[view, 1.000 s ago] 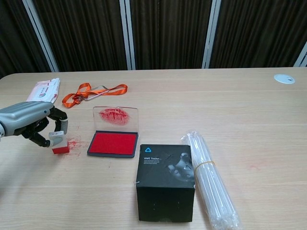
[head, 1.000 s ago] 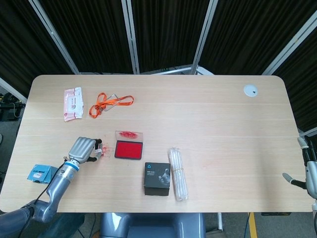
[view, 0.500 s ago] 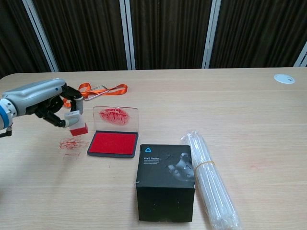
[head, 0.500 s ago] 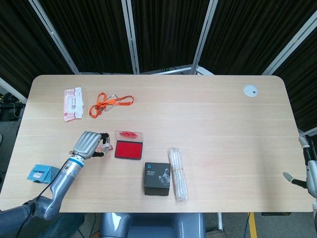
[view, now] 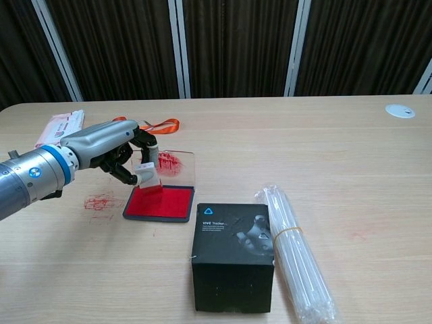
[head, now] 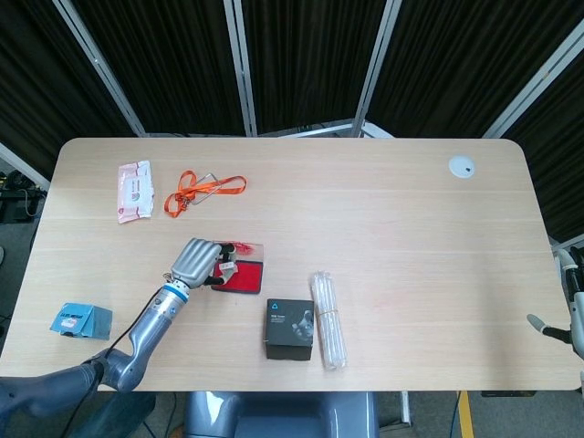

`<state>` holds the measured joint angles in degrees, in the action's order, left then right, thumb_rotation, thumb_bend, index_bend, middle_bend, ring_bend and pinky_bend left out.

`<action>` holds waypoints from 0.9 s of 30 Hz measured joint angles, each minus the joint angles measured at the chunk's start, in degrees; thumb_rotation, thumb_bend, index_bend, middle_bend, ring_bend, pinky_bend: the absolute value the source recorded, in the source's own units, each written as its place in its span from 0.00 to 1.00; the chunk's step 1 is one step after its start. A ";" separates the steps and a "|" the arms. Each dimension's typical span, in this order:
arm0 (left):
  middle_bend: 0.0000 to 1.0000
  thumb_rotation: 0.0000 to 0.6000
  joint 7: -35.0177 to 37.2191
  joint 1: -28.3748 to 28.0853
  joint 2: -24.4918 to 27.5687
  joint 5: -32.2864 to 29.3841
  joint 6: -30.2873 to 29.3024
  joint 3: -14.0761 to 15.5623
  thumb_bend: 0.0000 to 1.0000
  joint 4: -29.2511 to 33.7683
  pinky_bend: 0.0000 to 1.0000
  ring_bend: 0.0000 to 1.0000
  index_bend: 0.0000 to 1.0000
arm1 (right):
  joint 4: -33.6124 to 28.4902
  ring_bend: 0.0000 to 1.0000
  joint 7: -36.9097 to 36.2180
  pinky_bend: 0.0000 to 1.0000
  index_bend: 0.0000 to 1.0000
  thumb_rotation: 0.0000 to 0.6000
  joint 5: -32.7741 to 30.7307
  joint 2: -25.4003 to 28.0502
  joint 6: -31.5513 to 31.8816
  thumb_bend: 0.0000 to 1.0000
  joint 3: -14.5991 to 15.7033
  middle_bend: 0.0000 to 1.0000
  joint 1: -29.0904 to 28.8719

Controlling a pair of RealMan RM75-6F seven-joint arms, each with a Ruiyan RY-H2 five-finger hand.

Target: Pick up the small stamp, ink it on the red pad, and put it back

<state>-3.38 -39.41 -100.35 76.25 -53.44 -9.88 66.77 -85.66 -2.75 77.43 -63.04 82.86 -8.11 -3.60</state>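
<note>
Leftmost on the tabletop (view: pixel 378 175), a blue packet, then a pink-and-white packet, then red stamp marks (view: pixel 101 202). Next, left hand (view: pixel 118 154), fingers (view: pixel 138 142) curled around the small stamp (view: pixel 147 174), held over the left part of the red pad (view: pixel 160 201); cannot tell whether touching the ink. Further right, black box (view: pixel 233 256), then bundle of clear tubes (view: pixel 297 253). Far right in the head view, right hand (head: pixel 573 315) at the frame edge, fingers' state impossible to tell.
</note>
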 measured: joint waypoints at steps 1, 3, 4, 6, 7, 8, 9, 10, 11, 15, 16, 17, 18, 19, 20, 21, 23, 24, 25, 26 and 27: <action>0.55 1.00 0.12 -0.15 -0.40 -0.08 0.15 0.02 0.38 -0.64 0.93 0.82 0.52 | 0.18 0.00 -0.15 0.00 0.00 1.00 -0.14 0.00 -0.15 0.00 -0.04 0.00 -0.03; 0.55 1.00 0.52 -0.46 -1.29 -0.31 0.46 0.05 0.38 -2.03 0.93 0.82 0.52 | 0.38 0.00 -0.35 0.00 0.00 1.00 -0.24 -0.01 -0.33 0.00 -0.09 0.00 -0.09; 0.55 1.00 0.71 -0.58 -1.65 -0.37 0.55 0.07 0.38 -2.57 0.93 0.82 0.52 | 0.45 0.00 -0.40 0.00 0.00 1.00 -0.26 -0.03 -0.39 0.00 -0.11 0.00 -0.13; 0.55 1.00 0.99 -0.78 -2.27 -0.40 0.70 0.21 0.38 -3.54 0.93 0.82 0.52 | 0.56 0.00 -0.45 0.00 0.00 1.00 -0.28 -0.05 -0.49 0.00 -0.11 0.00 -0.17; 0.55 1.00 1.09 -0.84 -2.51 -0.40 0.75 0.29 0.38 -3.91 0.93 0.82 0.52 | 0.61 0.00 -0.47 0.00 0.00 1.00 -0.29 -0.08 -0.57 0.00 -0.11 0.00 -0.21; 0.55 1.00 1.21 -0.91 -2.81 -0.40 0.84 0.41 0.38 -4.40 0.93 0.82 0.52 | 0.66 0.00 -0.48 0.00 0.00 1.00 -0.32 -0.10 -0.63 0.00 -0.11 0.00 -0.23; 0.55 1.00 1.29 -0.97 -3.02 -0.40 0.90 0.50 0.38 -4.73 0.93 0.82 0.52 | 0.70 0.00 -0.50 0.00 0.00 1.00 -0.34 -0.11 -0.66 0.00 -0.11 0.00 -0.24; 0.55 1.00 1.38 -1.02 -3.22 -0.40 0.97 0.59 0.38 -5.05 0.93 0.82 0.52 | 0.75 0.00 -0.51 0.00 0.00 1.00 -0.37 -0.12 -0.69 0.00 -0.12 0.00 -0.25; 0.55 1.00 1.57 -1.08 -3.50 -0.41 1.07 0.68 0.38 -5.44 0.93 0.82 0.52 | 0.78 0.00 -0.51 0.00 0.00 1.00 -0.38 -0.14 -0.69 0.00 -0.12 0.00 -0.25; 0.55 1.00 2.05 -1.24 -4.18 -0.54 1.47 0.93 0.38 -6.56 0.93 0.82 0.53 | 0.85 0.00 -0.52 0.00 0.00 1.00 -0.49 -0.18 -0.74 0.00 -0.15 0.00 -0.26; 0.55 1.00 2.10 -1.26 -4.30 -0.56 1.55 0.99 0.38 -6.78 0.93 0.82 0.53 | 0.90 0.00 -0.52 0.00 0.00 1.00 -0.53 -0.19 -0.78 0.00 -0.16 0.00 -0.27; 0.55 1.00 2.16 -1.28 -4.49 -0.59 1.65 1.08 0.38 -7.15 0.93 0.82 0.53 | 0.92 0.00 -0.53 0.00 0.00 1.00 -0.56 -0.21 -0.82 0.00 -0.16 0.00 -0.28; 0.55 1.00 2.22 -1.29 -4.66 -0.61 1.73 1.16 0.38 -7.47 0.93 0.82 0.53 | 0.96 0.00 -0.54 0.00 0.00 1.00 -0.61 -0.23 -0.89 0.00 -0.17 0.00 -0.30; 0.55 1.00 2.30 -1.30 -4.85 -0.63 1.81 1.23 0.38 -7.83 0.93 0.82 0.53 | 1.03 0.00 -0.55 0.00 0.00 1.00 -0.69 -0.27 -1.04 0.00 -0.17 0.00 -0.34; 0.55 1.00 2.44 -1.31 -5.14 -0.66 1.93 1.33 0.38 -8.34 0.93 0.82 0.53 | 1.11 0.00 -0.55 0.00 0.00 1.00 -0.73 -0.30 -1.16 0.00 -0.16 0.00 -0.38; 0.55 1.00 2.56 -1.31 -5.36 -0.71 2.03 1.39 0.38 -8.71 0.93 0.82 0.53 | 1.19 0.00 -0.53 0.00 0.00 1.00 -0.77 -0.33 -1.25 0.00 -0.16 0.00 -0.42; 0.55 1.00 2.90 -1.32 -5.86 -0.88 2.38 1.51 0.38 -9.56 0.93 0.82 0.53 | 1.31 0.00 -0.54 0.00 0.00 1.00 -0.81 -0.39 -1.31 0.00 -0.18 0.00 -0.47; 0.55 1.00 3.01 -1.33 -6.06 -0.92 2.49 1.58 0.38 -9.92 0.93 0.82 0.53 | 1.34 0.00 -0.56 0.00 0.00 1.00 -0.83 -0.41 -1.30 0.00 -0.19 0.00 -0.47; 0.55 1.00 3.13 -1.33 -6.26 -0.93 2.58 1.66 0.38 -10.28 0.93 0.82 0.53 | 1.38 0.00 -0.60 0.00 0.00 1.00 -0.85 -0.40 -1.30 0.00 -0.22 0.00 -0.47; 0.55 1.00 3.34 -1.32 -6.54 -0.92 2.68 1.78 0.38 -10.70 0.93 0.82 0.53 | 1.40 0.00 -0.64 0.00 0.00 1.00 -0.88 -0.40 -1.31 0.00 -0.24 0.00 -0.48; 0.55 1.00 3.52 -1.31 -6.73 -0.90 2.73 1.86 0.38 -10.95 0.93 0.82 0.53 | 1.43 0.00 -0.69 0.00 0.00 1.00 -0.92 -0.40 -1.32 0.00 -0.25 0.00 -0.47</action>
<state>0.14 -40.72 -107.07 75.35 -50.71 -8.01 55.82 -84.23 -3.44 76.51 -63.44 81.55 -8.36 -4.07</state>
